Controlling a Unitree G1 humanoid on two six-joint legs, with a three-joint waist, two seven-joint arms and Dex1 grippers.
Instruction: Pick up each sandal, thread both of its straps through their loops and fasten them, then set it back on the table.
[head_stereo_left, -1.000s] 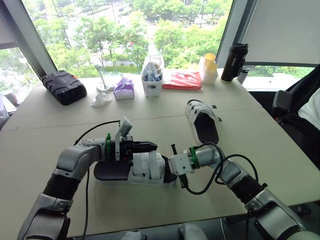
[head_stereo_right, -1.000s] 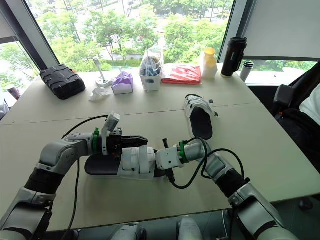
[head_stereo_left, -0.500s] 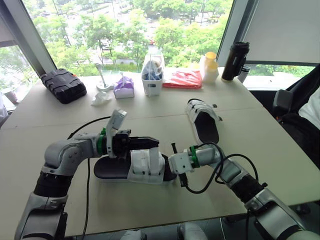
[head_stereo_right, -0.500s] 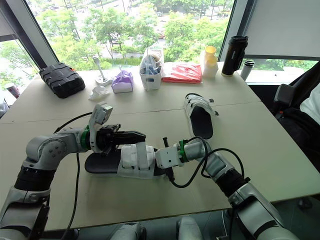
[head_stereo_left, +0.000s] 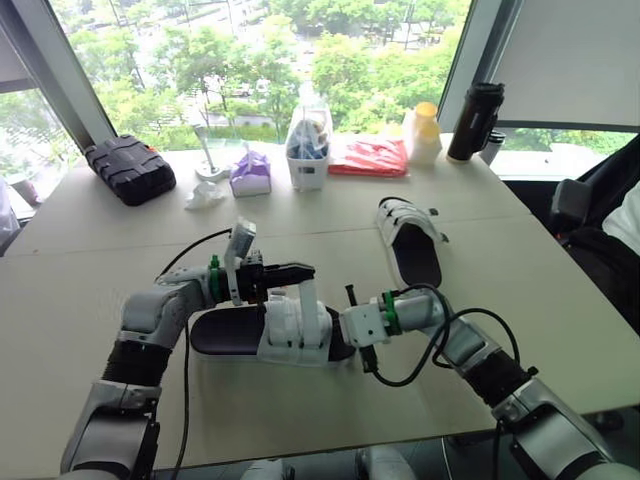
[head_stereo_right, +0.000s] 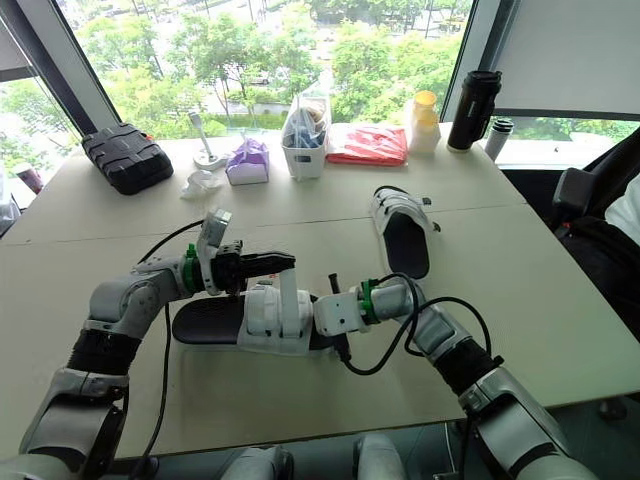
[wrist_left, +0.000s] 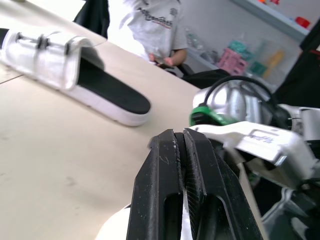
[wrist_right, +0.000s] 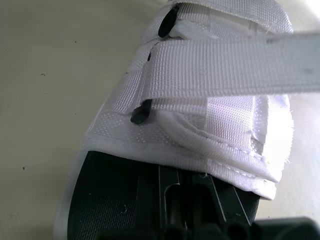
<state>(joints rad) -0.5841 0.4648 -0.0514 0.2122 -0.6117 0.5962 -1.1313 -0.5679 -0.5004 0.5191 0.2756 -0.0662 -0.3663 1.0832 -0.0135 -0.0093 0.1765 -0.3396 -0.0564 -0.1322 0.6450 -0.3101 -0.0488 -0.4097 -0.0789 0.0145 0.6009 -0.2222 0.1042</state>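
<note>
The left gripper (head_stereo_right: 278, 262) is pinched shut on the free end of a white strap (head_stereo_right: 287, 290), holding it up and taut above the near sandal (head_stereo_left: 228, 335). In the left wrist view its two black fingers (wrist_left: 167, 165) press together with no gap between them. The strap drops straight from the fingertips to the sandal's white upper, directly below the gripper. In the right wrist view it stretches in a flat band away from a black loop (wrist_right: 141, 114) at the side of the upper. A second strap (wrist_right: 235, 17) lies flat across the upper just beside it.

The near sandal rests on the table (head_stereo_left: 300, 410) with its black sole lying under the left gripper and wrist. Its toe end points at the right gripper (wrist_right: 184, 205), which reaches into the toe opening beneath the white upper. Whether that gripper is clamped on the sandal I cannot tell.

The other sandal (head_stereo_left: 410, 250) lies flat on the table beyond the right gripper, well apart from both grippers, with its straps across its upper.
</note>
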